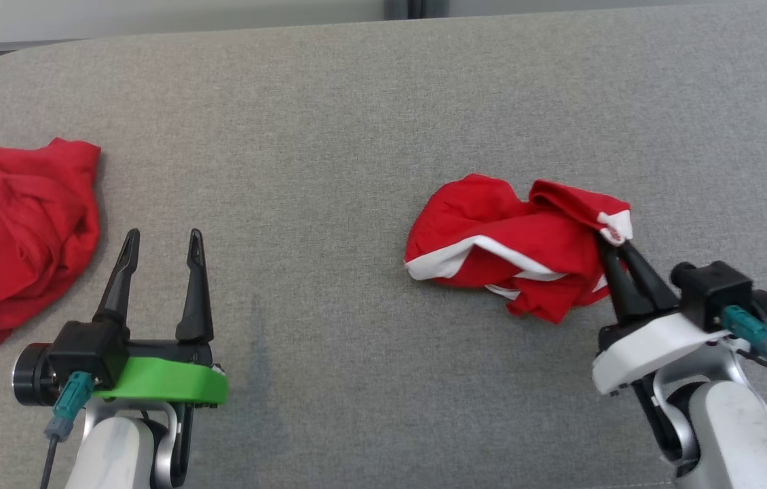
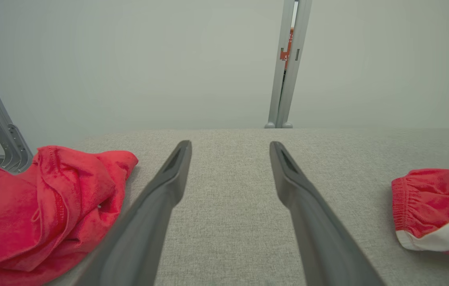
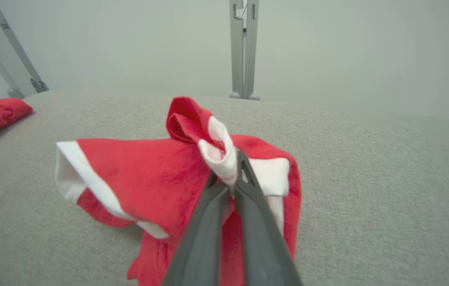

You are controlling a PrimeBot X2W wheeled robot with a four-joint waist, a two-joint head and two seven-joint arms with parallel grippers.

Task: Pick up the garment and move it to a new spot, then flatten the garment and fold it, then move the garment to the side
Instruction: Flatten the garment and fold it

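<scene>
A crumpled red garment (image 1: pixel 512 244) with white trim lies on the grey table right of centre; its elastic waistband edge (image 2: pixel 435 206) shows at the right of the left wrist view. My right gripper (image 1: pixel 611 241) is shut on a white-edged fold at the garment's right end, and in the right wrist view the fingertips (image 3: pixel 234 180) pinch that fold (image 3: pixel 216 155), slightly raised. My left gripper (image 1: pixel 163 248) stands open over bare table at lower left, nothing between its fingers (image 2: pixel 177 171).
A second red cloth (image 1: pixel 17 231) lies bunched at the table's left edge, close left of my left gripper, also seen as the red cloth (image 2: pixel 41 206). Metal frame posts (image 2: pixel 288 63) stand behind the table's (image 1: pixel 329 136) far edge.
</scene>
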